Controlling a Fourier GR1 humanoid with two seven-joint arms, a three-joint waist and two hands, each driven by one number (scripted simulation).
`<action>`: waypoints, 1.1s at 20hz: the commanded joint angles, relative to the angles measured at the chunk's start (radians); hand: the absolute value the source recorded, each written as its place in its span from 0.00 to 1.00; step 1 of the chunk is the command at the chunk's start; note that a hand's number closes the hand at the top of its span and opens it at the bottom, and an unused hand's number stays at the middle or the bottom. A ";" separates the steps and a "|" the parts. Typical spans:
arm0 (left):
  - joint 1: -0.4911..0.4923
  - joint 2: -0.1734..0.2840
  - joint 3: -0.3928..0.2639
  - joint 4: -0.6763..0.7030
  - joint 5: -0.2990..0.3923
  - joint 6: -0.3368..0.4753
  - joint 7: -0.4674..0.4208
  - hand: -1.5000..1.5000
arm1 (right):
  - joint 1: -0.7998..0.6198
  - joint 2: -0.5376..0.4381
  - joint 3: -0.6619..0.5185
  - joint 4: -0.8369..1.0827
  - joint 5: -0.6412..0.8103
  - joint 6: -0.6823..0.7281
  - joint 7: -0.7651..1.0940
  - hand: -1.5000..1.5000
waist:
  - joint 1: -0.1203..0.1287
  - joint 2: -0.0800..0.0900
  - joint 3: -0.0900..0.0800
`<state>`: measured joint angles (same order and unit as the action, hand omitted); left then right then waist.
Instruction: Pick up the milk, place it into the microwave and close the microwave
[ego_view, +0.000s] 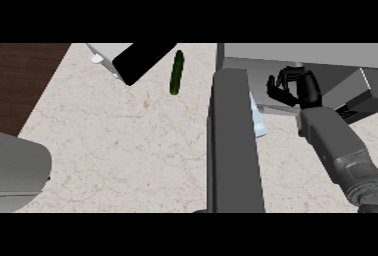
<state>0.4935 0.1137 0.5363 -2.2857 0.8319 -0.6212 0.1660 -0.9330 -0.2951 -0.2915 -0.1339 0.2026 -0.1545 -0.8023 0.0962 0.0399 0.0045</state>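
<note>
Right robot hand first: black fingers curled towards the thumb, clasping nothing, hovering to the right of the open dark grey slab of a microwave door. The grey forearm runs back from it, also right of the door. And there's the task's thing: the pale blue-white milk carton, peeking out just beside the door's right face, between door and hand and apart from the fingers. Most of it is hidden by the door, so whether it stands upright is hard to call. The boxy grey microwave sits behind the door's far end, and the milk looks to be still outside, in front of it. So by my reading the placing is still ahead, and closing comes after it. To do it well, grasp the carton and set it fully inside, draw the hand clear on the door's right side without brushing the carton, then come round to the door's left face and push with flat fingers near its free end, sweeping steadily until it meets the box. Watch that the carton doesn't jut into the door's path. Left of the door, well apart on the beige marbled counter, lies a slim green cucumber, no obstacle. The left robot hand doesn't show.
</note>
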 joint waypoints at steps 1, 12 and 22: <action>-0.041 0.019 -0.012 -0.006 0.006 0.028 0.016 0.00 | -0.032 0.006 0.012 0.009 0.026 -0.133 0.024 1.00 | 0.015 0.014 0.002; -0.086 0.025 -0.043 0.036 -0.026 0.012 0.022 0.00 | -0.083 -0.081 0.013 0.035 0.045 -0.194 0.092 1.00 | 0.053 0.037 0.003; -0.124 0.061 -0.023 0.064 -0.021 0.011 0.021 0.00 | -0.097 -0.124 -0.027 0.036 0.014 -0.214 0.104 1.00 | 0.088 0.057 0.006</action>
<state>0.3747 0.1693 0.5131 -2.2306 0.8175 -0.6055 0.1850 -1.0230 -0.4063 -0.3096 -0.0981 0.2223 -0.3551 -0.7033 0.1699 0.0907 0.0102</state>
